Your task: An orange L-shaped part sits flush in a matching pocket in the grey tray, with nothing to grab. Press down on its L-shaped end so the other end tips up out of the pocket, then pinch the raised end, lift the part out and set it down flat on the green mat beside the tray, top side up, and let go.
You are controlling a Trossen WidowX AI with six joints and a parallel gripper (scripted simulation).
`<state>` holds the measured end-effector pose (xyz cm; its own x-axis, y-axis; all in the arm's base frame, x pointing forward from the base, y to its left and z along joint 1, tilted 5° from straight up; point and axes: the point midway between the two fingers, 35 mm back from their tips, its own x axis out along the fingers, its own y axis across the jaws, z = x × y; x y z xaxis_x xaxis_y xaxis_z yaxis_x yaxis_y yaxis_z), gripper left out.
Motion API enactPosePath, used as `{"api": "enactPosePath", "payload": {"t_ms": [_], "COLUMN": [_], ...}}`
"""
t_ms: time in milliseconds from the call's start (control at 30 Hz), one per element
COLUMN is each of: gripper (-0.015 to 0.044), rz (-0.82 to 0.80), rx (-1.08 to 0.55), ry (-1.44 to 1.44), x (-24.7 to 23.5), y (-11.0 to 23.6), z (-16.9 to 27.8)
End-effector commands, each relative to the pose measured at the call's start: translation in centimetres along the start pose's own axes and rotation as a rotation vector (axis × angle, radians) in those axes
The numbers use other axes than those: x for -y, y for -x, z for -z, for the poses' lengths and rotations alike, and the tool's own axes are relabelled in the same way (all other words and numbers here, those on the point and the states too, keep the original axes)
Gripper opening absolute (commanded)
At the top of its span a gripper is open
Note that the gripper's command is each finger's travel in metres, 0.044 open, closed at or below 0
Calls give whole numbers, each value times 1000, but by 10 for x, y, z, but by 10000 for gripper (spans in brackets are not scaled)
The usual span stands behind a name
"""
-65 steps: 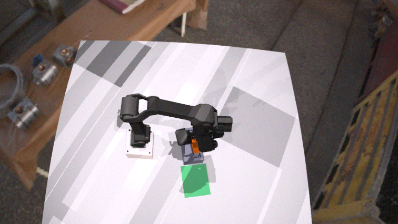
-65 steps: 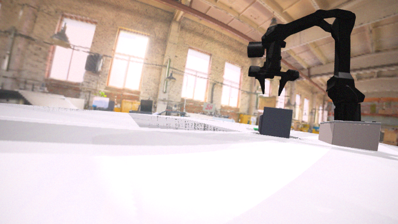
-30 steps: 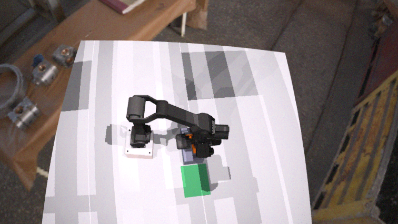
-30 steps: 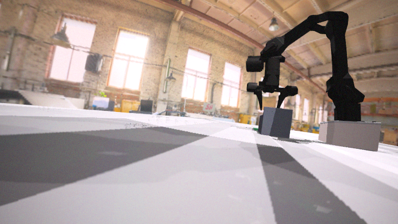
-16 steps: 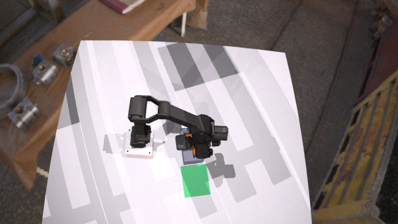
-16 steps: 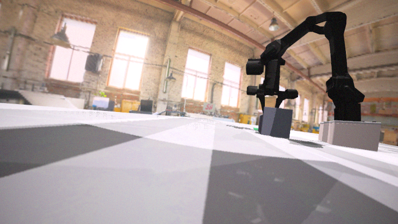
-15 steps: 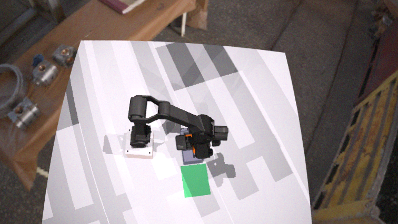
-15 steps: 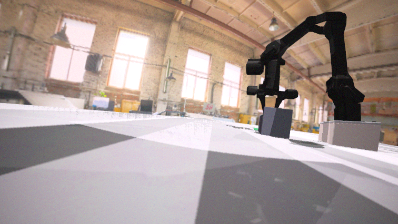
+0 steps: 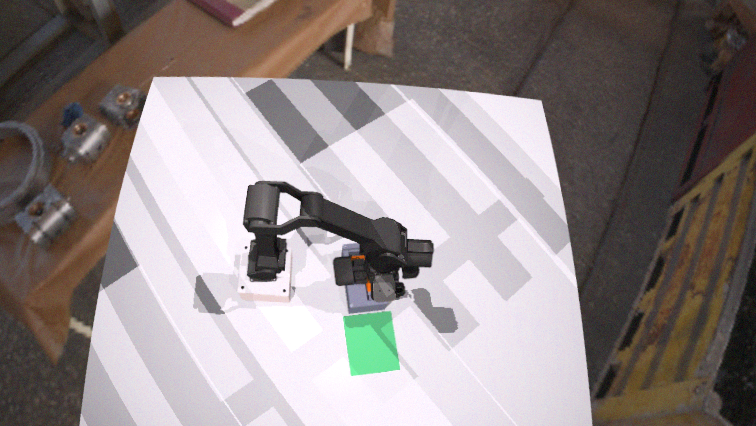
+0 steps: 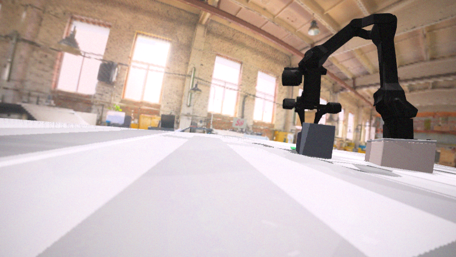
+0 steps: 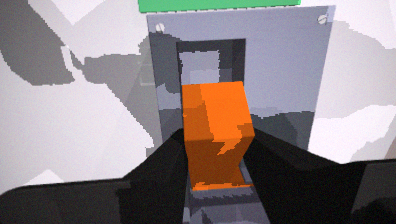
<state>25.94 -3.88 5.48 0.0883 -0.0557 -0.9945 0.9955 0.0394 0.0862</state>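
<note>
Gripper pinching the tipped-up orange part over the tray.

In the wrist view, the gripper [image 11: 217, 160] is squeezing the part [image 11: 216, 127] between its two black fingers, one on each side. The part is standing tilted, its raised end clear of the pocket and its lower end sitting down in the grey tray [image 11: 290, 65]. Beyond the tray's far edge the green mat [image 11: 220, 5] is lying on the table [image 9: 476, 317].
</note>
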Motion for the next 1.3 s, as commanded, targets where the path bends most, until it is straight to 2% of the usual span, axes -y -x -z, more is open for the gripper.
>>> {"api": "enactPosePath", "payload": {"t_ms": [0,1267], "gripper": [0,0], "rz": [-1,1], "rx": [0,-4], "ry": [0,1], "x": [0,0], "y": [1,58], "z": [0,0]}}
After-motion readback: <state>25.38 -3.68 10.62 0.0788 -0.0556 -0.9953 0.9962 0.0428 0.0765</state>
